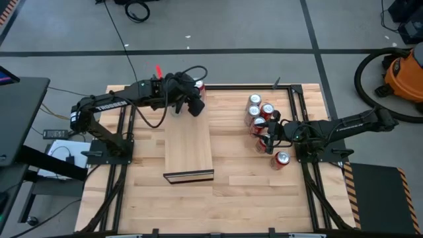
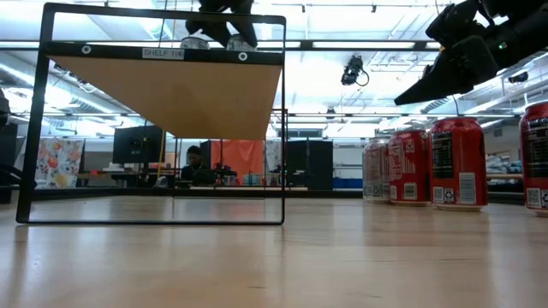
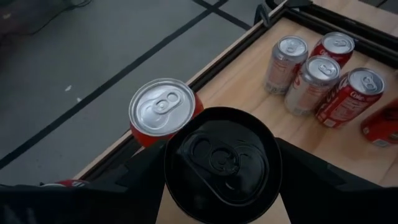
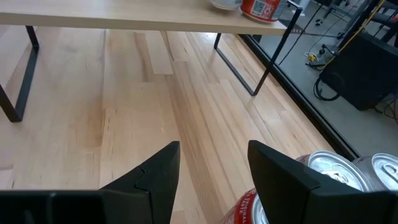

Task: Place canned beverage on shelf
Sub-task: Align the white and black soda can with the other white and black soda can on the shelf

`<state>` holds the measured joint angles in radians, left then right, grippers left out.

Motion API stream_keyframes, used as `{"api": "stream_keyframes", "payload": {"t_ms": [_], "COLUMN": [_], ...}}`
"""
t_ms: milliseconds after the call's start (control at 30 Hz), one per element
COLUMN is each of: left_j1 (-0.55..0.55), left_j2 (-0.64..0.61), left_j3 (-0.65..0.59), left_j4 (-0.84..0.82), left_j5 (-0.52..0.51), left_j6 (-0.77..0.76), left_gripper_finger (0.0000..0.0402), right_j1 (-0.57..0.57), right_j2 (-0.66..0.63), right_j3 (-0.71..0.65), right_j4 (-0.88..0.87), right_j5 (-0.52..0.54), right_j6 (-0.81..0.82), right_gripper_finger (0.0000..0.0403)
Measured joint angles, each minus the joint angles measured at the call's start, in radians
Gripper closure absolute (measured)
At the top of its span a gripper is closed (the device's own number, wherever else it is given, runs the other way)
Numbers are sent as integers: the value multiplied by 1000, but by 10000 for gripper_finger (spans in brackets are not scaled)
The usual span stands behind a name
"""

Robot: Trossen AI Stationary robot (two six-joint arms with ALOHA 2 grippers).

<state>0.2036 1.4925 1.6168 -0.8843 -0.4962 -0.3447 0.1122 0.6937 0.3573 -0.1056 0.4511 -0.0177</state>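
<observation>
The left gripper (image 1: 188,102) hangs over the far end of the shelf (image 1: 188,149), a pale wood slab on a black frame that runs from the middle of the table (image 1: 251,192) toward its far edge. In the left wrist view its dark fingers (image 3: 323,180) stand on either side of a black-topped can (image 3: 222,163), closed on its sides; the can sits at the shelf's far end. Beside it, right at the shelf's far corner, stands a red can with a silver lid (image 3: 163,111); in the high view it shows just past the gripper (image 1: 199,86). In the low view the shelf (image 2: 171,90) shows from beneath, with the left gripper (image 2: 221,24) and two can bottoms on top.

To the right, near the table's far right corner, a cluster of red and silver cans (image 1: 259,109) stands upright, touching one another. Just nearer than the cluster, the right gripper (image 1: 266,141) is up above the can tops. In the right wrist view its fingers (image 4: 283,177) are partly spread with bare wood between them, holding nothing; can tops (image 4: 329,165) show just beside one finger. One more red can (image 1: 282,159) stands upright beside the right arm.
</observation>
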Motion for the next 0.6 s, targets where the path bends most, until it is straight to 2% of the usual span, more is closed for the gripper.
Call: {"api": "stream_keyframes", "payload": {"t_ms": [167,433,600], "left_j1": [0,0,0], "left_j2": [2,2,1], "left_j3": [0,0,1], "left_j4": [-9,-18,-20], "left_j5": [15,20,19], "left_j6": [11,13,19], "left_gripper_finger": [144,102,90], "right_j1": [0,0,0], "right_j2": [0,0,0], "right_j3": [0,0,0], "right_j4": [0,0,0], "right_j5": [0,0,0], "right_j6": [0,0,0], "right_gripper_finger": [203,203,203]}}
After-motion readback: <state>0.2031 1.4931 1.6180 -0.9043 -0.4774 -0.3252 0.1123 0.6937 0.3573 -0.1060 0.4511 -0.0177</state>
